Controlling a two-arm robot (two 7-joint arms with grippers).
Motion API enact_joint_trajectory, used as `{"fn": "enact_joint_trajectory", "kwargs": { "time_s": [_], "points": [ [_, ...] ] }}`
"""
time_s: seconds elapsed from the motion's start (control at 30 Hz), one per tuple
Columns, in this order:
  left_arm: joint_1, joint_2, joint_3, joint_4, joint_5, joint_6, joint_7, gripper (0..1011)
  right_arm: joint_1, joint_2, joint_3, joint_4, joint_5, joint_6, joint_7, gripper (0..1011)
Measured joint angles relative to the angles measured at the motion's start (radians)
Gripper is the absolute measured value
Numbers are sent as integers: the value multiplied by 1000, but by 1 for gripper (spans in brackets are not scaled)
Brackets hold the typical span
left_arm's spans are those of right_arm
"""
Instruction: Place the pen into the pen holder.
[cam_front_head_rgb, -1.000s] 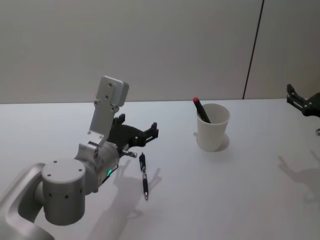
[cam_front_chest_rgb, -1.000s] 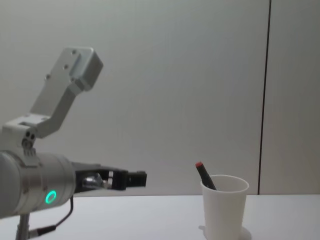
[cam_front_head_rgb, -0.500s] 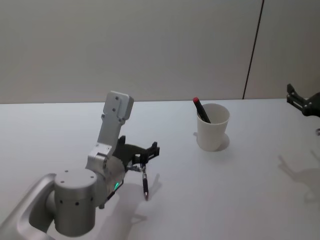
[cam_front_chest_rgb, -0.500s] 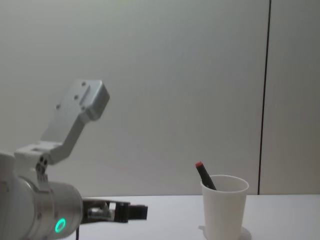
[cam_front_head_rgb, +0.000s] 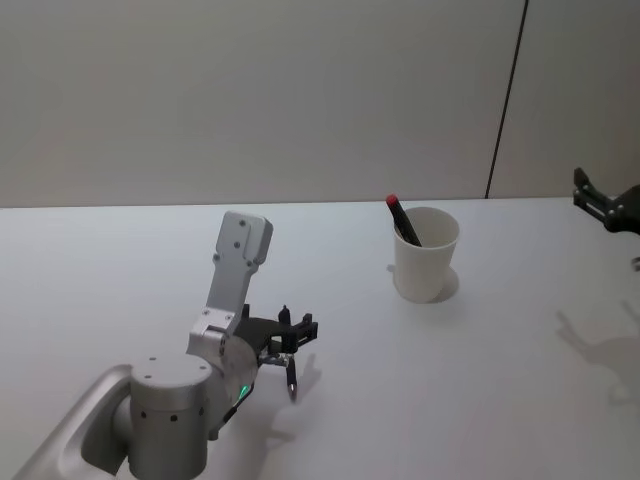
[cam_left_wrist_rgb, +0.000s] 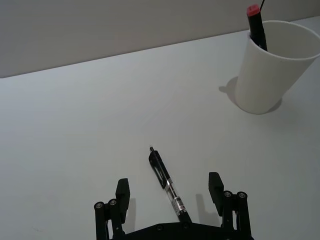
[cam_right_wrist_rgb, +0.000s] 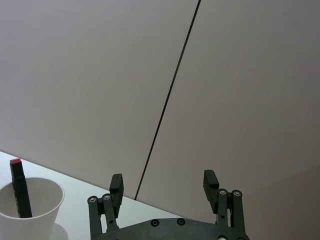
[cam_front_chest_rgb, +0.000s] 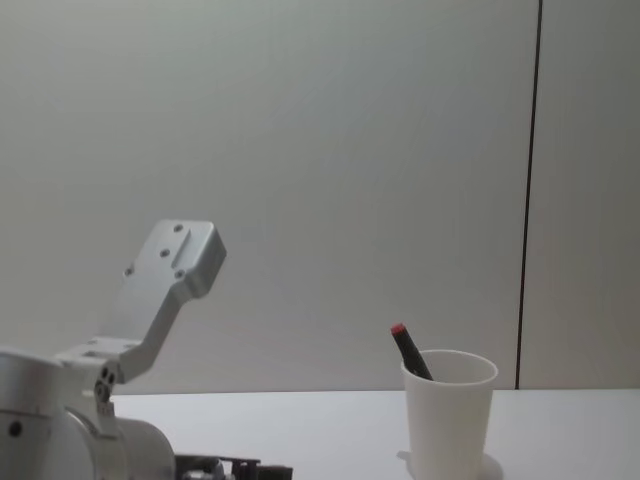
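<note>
A black pen (cam_left_wrist_rgb: 170, 187) lies flat on the white table, its tip showing past the arm in the head view (cam_front_head_rgb: 291, 384). My left gripper (cam_left_wrist_rgb: 169, 191) is open and low over it, one finger on each side of the barrel; in the head view the left gripper (cam_front_head_rgb: 290, 333) sits right above the pen. The pen holder (cam_front_head_rgb: 425, 254), a white paper cup, stands to the right and farther back with a black red-capped marker (cam_front_head_rgb: 402, 220) leaning in it; the cup (cam_front_chest_rgb: 448, 415) also stands at the right of the chest view. My right gripper (cam_front_head_rgb: 598, 205) hangs open at the far right edge.
The white table (cam_front_head_rgb: 480, 370) stretches between the pen and the cup. A grey wall with a dark vertical seam (cam_front_head_rgb: 506, 98) rises behind the table.
My left arm has come straight down, bringing the open gripper from above the pen to straddling it near the table. The right arm has not moved.
</note>
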Motion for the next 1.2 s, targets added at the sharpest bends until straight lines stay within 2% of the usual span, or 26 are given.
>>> {"fn": "enact_joint_trajectory", "kwargs": {
  "time_s": [0.5, 1.2],
  "points": [
    [-17, -24, -2, 49, 11, 36, -3, 1004, 0, 0, 0, 0, 0, 0, 0, 1002],
    [-40, -46, -6, 95, 33, 102, -59, 1004, 0, 0, 0, 0, 0, 0, 0, 1002]
  ]
}}
